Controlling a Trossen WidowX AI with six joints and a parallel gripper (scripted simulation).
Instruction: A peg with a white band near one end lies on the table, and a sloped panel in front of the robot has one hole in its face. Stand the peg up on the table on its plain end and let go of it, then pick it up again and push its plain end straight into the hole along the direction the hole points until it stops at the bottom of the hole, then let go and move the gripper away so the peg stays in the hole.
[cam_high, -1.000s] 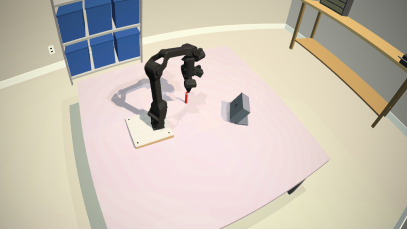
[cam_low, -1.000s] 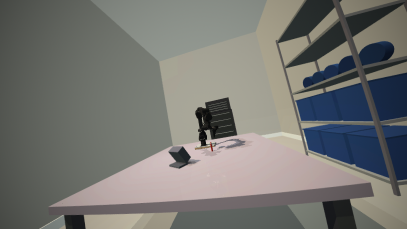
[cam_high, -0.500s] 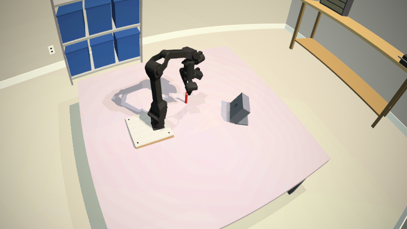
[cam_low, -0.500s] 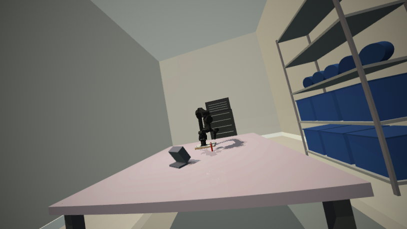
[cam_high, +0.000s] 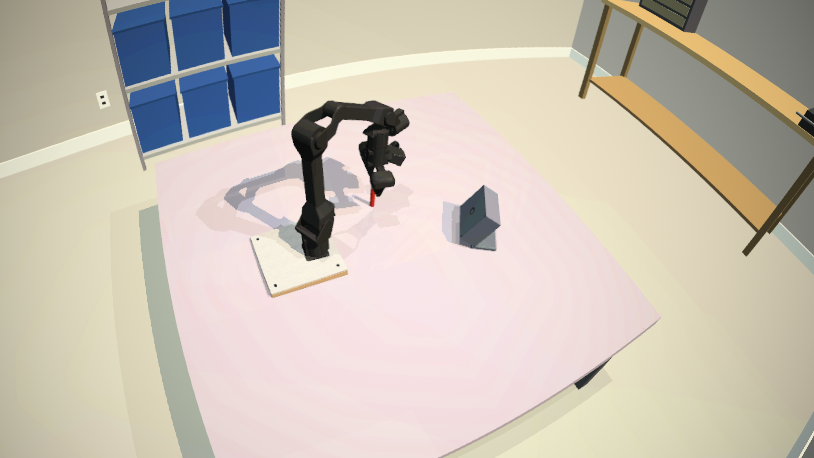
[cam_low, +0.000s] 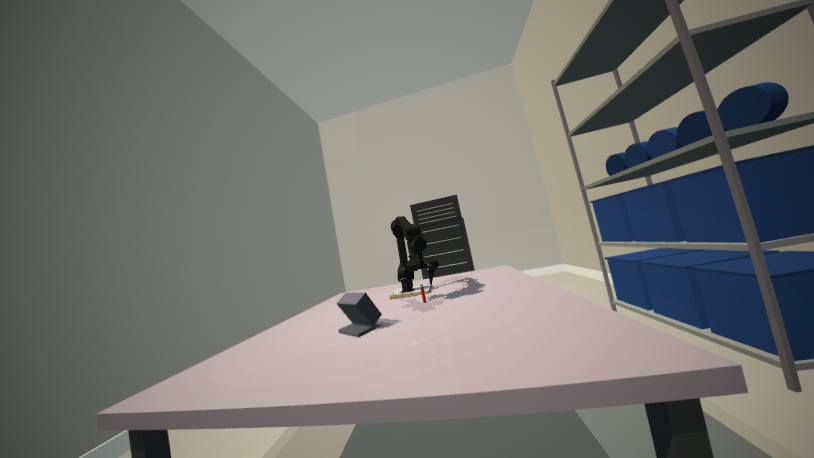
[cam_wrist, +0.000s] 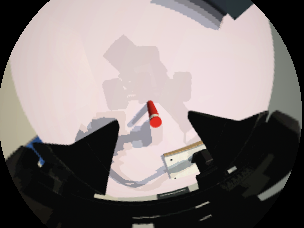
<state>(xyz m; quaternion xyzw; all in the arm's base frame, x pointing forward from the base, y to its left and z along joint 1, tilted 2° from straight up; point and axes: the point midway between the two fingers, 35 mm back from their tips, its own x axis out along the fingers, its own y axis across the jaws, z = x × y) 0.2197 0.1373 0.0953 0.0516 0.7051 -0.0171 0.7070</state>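
The red peg (cam_high: 372, 198) (cam_low: 422, 293) (cam_wrist: 152, 108) stands upright on the table (cam_high: 398, 341) (cam_low: 432, 375). Its pale band shows just under the top end in the wrist view, so the plain end is down. My gripper (cam_high: 377, 191) (cam_wrist: 154, 118) is open and empty. It points down over the peg, whose top end appears between the two spread fingertips in the wrist view; the exact height gap is hard to tell. The dark sloped panel (cam_high: 477, 223) (cam_low: 359, 309) stands apart from the peg, with its round hole (cam_high: 471, 210) visible in the top view.
The white base board (cam_high: 296, 264) (cam_wrist: 182, 167) carries the arm. The panel's dark corner (cam_wrist: 241, 7) shows at the top right of the wrist view. Shelves with blue bins (cam_high: 204, 102) (cam_low: 740, 307) and a wooden bench (cam_high: 683, 148) stand beyond the table.
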